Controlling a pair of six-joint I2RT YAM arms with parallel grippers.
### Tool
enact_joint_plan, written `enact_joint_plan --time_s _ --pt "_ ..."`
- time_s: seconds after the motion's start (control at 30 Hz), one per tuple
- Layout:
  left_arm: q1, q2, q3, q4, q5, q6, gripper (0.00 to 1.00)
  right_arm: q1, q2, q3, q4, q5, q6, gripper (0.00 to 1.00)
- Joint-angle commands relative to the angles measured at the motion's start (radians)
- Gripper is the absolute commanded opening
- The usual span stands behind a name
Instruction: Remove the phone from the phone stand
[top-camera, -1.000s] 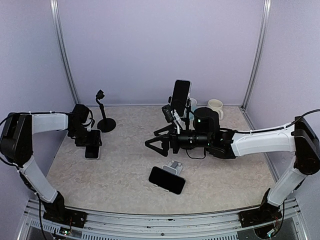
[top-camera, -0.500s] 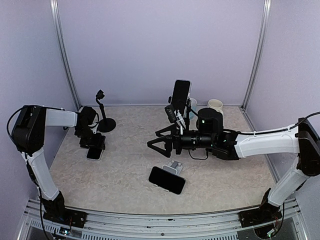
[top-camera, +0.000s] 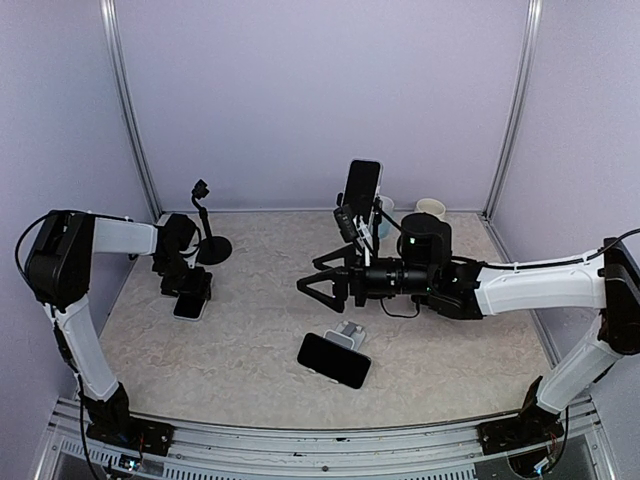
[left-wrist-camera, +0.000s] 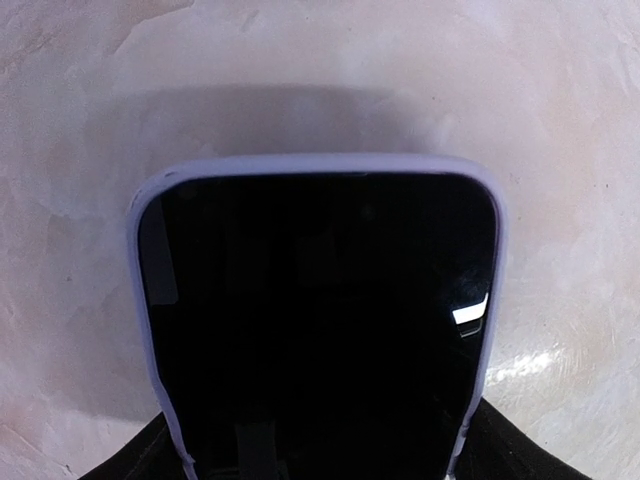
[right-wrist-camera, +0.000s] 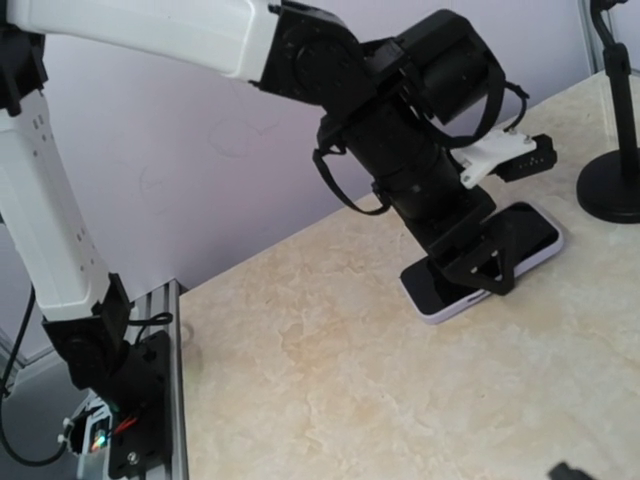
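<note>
The left hand (top-camera: 187, 295) is down on the desk (top-camera: 250, 330) at the left side, letting go of the lavender-cased phone (top-camera: 188, 307), with a dark finger beside each long edge of the case. In the left wrist view the phone (left-wrist-camera: 318, 320) fills most of the frame, screen up and dark, a small bright reflection near its right edge, and the marbled desk surface shows all round its top end. The right wrist view sees the same hand from across the desk: the phone (right-wrist-camera: 470, 270) lies flat on the surface under the black wrist.

Just behind that hand stands the gooseneck stand (top-camera: 207, 225), a round black base with a bent stalk and a small clamp on top; the clamp holds nothing, and the phone lies near the base without touching it.

The right hand (top-camera: 312, 276) is stretched out over the middle of the desk, pointing left, its fingers spread wide and gripping nothing. Behind it, near the back wall, an upright phone (top-camera: 362, 188) is raised above the desk, with a white mug (top-camera: 431, 209) to its right. In front of the right hand a flat black phone (top-camera: 333, 360) leans low on a small grey stand (top-camera: 350, 332)
</note>
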Motion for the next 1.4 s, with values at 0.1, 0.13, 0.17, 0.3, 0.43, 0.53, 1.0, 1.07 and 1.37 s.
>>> enact_joint_plan --time_s 0.1,0.13,0.17,0.3,0.43,0.53,1.0,1.07,1.37 --pt "-0.024 -0.017 -0.029 0.051 -0.033 -0.018 0.91 -0.009 -0.051 0.001 -0.012 0.013 -0.021 1.0" --pt "-0.024 -0.023 -0.03 0.051 -0.034 -0.021 0.95 -0.01 -0.054 0.002 -0.016 0.015 -0.023 1.0" --pt "-0.025 -0.029 -0.033 0.053 -0.036 -0.024 0.98 -0.009 -0.058 0.001 -0.019 0.017 -0.023 1.0" --pt "-0.034 -0.071 -0.051 0.057 -0.067 -0.042 0.99 -0.009 -0.079 0.002 -0.038 0.026 -0.028 1.0" --pt "-0.042 -0.17 -0.091 0.087 -0.114 -0.089 0.99 -0.009 -0.114 0.001 -0.069 0.044 -0.039 1.0" --pt "-0.074 -0.268 -0.133 0.123 -0.192 -0.139 0.99 -0.015 -0.144 0.004 -0.105 0.062 -0.051 1.0" --pt "-0.133 -0.76 -0.328 0.379 -0.296 -0.231 0.99 -0.214 -0.346 0.024 -0.364 0.134 0.026 0.99" --pt "-0.127 -0.798 -0.313 0.372 -0.255 -0.224 0.99 -0.265 -0.358 0.03 -0.4 0.124 0.04 0.99" --pt "-0.178 -0.918 -0.303 0.414 -0.142 -0.137 0.99 -0.431 -0.26 0.115 -0.513 -0.034 0.082 0.98"
